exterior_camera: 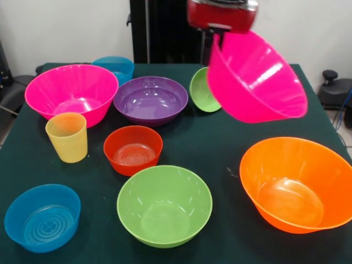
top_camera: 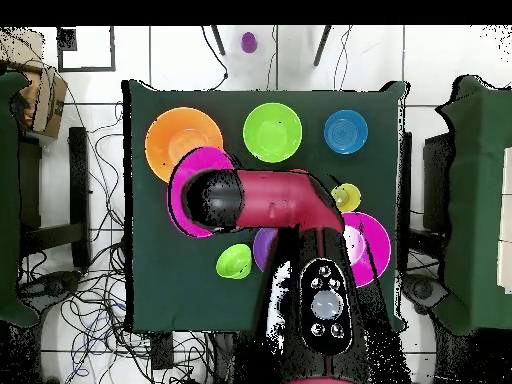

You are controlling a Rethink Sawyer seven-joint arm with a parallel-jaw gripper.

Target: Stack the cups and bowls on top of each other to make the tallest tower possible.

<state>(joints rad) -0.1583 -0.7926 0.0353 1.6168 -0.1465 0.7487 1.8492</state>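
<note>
My gripper [exterior_camera: 215, 39] is shut on the rim of a big pink bowl [exterior_camera: 256, 82], which hangs tilted in the air above the table's right half. From overhead the arm [top_camera: 270, 200] covers most of that bowl [top_camera: 186, 178], beside the orange bowl [top_camera: 183, 140]. The yellow cup [exterior_camera: 67, 137] stands upright at the left. Standing singly on the table are a second pink bowl [exterior_camera: 71, 91], a purple one [exterior_camera: 150, 99], a red-orange one [exterior_camera: 133, 149], a large lime green one [exterior_camera: 164, 204], the orange one [exterior_camera: 297, 184] and two blue ones [exterior_camera: 43, 217] [exterior_camera: 115, 66]. No tower is in view.
A small lime green bowl [exterior_camera: 203, 91] leans on its side behind the held bowl, next to the purple one. The dark green table [exterior_camera: 220, 159] has bare cloth between the red-orange and orange bowls. Chairs and cables surround the table [top_camera: 140, 290].
</note>
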